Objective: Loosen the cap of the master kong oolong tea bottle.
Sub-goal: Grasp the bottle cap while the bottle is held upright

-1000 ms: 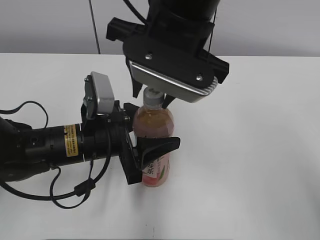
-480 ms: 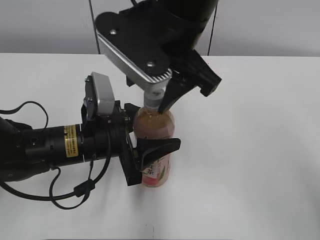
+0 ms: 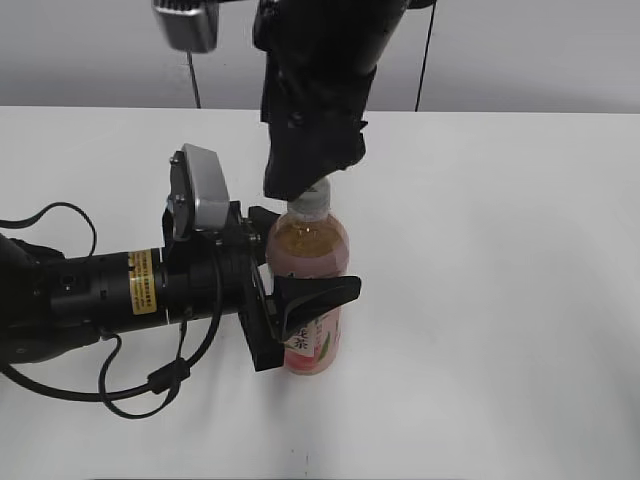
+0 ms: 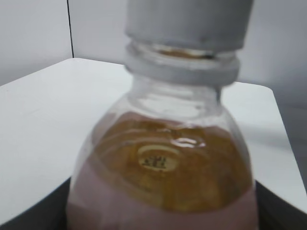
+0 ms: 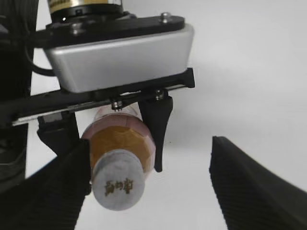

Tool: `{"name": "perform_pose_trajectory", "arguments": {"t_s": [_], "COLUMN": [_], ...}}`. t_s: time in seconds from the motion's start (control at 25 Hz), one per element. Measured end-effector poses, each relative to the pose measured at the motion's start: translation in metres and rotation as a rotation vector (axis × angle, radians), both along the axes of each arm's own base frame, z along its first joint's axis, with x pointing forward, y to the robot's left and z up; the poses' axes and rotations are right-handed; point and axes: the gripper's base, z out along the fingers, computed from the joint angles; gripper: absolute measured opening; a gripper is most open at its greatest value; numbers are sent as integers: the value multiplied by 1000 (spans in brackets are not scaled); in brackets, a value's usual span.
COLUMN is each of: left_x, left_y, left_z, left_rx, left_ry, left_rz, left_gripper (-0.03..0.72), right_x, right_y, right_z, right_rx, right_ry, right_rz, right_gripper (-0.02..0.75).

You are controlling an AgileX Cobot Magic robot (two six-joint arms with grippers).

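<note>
The master kong oolong tea bottle [image 3: 312, 248] stands upright on the white table [image 3: 500, 300], amber tea above a pink label. My left gripper [image 3: 300, 268] comes in from the left and is shut on the bottle's body; in the left wrist view the bottle [image 4: 163, 167] fills the frame, with the white cap [image 4: 189, 21] at the top. My right gripper [image 3: 305, 178] hangs straight over the cap [image 3: 312, 200]. In the right wrist view its jaws [image 5: 158, 191] are wide apart, and the cap [image 5: 119, 184] with its dark logo lies beside the left finger, not clamped.
The left arm and its looping cables [image 3: 60, 290] lie across the table's left side. A grey wall [image 3: 540, 50] runs behind the table's far edge. Bare white tabletop lies to the right of the bottle.
My right gripper has turned about its vertical axis above the cap; its silver camera housing has swung from the front to the upper left. The bottle and left gripper have not moved.
</note>
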Motion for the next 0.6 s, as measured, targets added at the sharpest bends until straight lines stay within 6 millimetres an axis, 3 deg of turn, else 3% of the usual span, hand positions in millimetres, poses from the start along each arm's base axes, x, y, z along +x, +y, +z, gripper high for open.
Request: {"name": "perform_pose_trajectory", "arguments": {"t_s": [0.44,0.6], "left_x": [0,0], "left_y": [0,0], "left_z": [0,0], "left_rx": [-1,-1], "left_ry": [0,0], "left_rz": [0,0], "left_gripper": [450,450], "right_x": [-5,-5], "right_y": [4,3], "right_z": [2,2], "right_rx": [120,130], "right_ry": [343,392], "right_rz": [-623,-749], "right_gripper": [586,586]}}
